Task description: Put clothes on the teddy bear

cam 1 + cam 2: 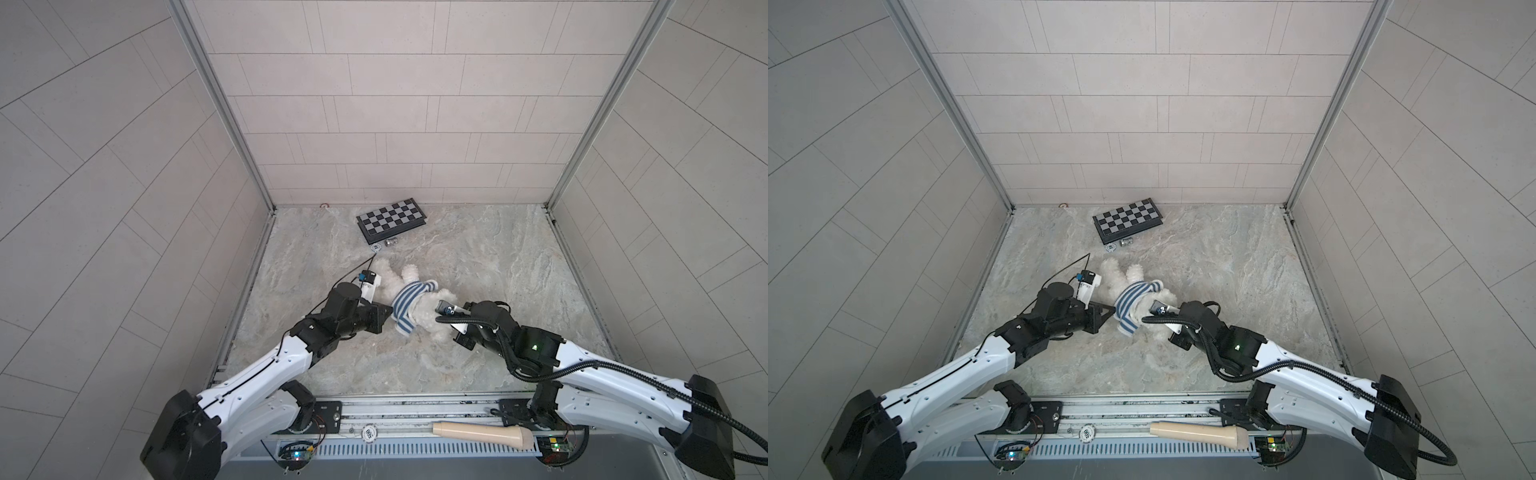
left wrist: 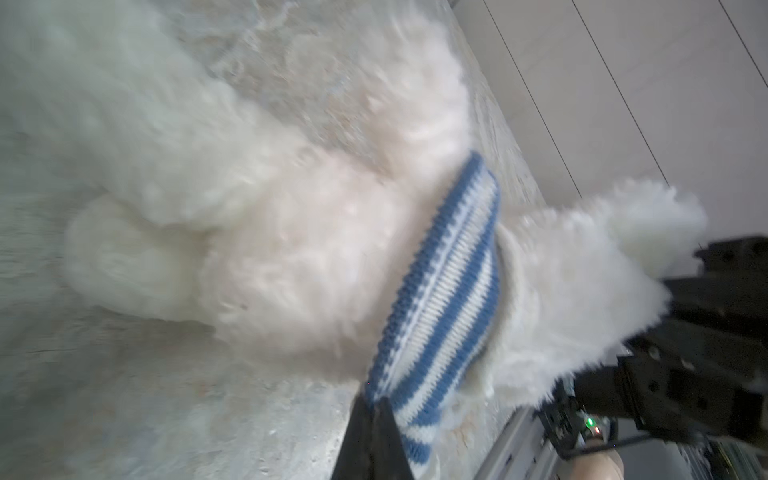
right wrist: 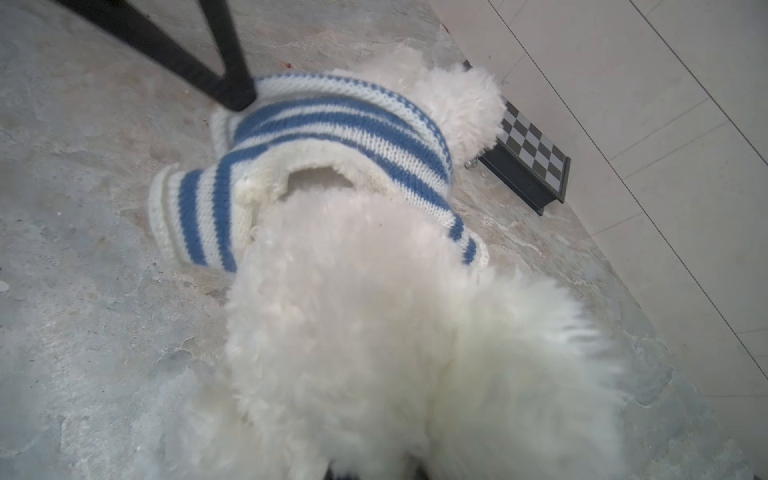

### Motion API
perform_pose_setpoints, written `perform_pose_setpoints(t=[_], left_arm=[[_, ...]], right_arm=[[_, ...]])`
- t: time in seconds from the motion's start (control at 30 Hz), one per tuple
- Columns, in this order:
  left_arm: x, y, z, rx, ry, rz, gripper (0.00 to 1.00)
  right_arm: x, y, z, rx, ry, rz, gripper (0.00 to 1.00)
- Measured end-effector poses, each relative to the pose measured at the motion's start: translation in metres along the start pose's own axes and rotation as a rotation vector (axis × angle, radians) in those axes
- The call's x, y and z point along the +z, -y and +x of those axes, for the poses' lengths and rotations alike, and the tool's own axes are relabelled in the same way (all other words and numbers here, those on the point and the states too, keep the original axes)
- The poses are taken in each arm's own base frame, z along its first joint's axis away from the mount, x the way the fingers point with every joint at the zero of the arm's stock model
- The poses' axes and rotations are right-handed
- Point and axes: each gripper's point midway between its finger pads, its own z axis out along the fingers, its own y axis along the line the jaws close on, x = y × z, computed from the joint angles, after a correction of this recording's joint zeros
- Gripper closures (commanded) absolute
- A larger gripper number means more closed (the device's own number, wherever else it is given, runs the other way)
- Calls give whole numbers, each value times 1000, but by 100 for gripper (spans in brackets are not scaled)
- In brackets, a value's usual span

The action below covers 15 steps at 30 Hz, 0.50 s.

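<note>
In both top views the teddy bear [image 1: 386, 277] lies just robot-side of the chessboard [image 1: 390, 218], with the striped shirt [image 1: 409, 301] bunched round its upper body. Left wrist view: the left gripper [image 2: 374, 419] is pinched tight on the shirt's hem, and the right gripper [image 2: 681, 299] is buried in the bear's head fur. Right wrist view: its jaws are closed in that fur, mostly hidden.

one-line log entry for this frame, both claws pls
left claw: shut on striped sweater hem | right claw: shut on teddy bear | sweater: around torso, legs bare
</note>
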Motion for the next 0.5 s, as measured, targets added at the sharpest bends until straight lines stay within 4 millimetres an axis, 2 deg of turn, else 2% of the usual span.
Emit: perform_pose_setpoints(t=[0.1,0.27,0.37,0.5], left_arm=[[14,5,28,4,-74,33,100],[27,-10,68,-30,-173,2,100],[29,-4,70,-19,-172,19,100],[26,3,57,0,-116,35,100]], right_arm=[[-1,6,-9,69,19,20,100],[-2,3,-22,142,77,-9,100],[-2,-6,-23,145,112,-51,100],[-1,-13,-24,135,131,-85,100]])
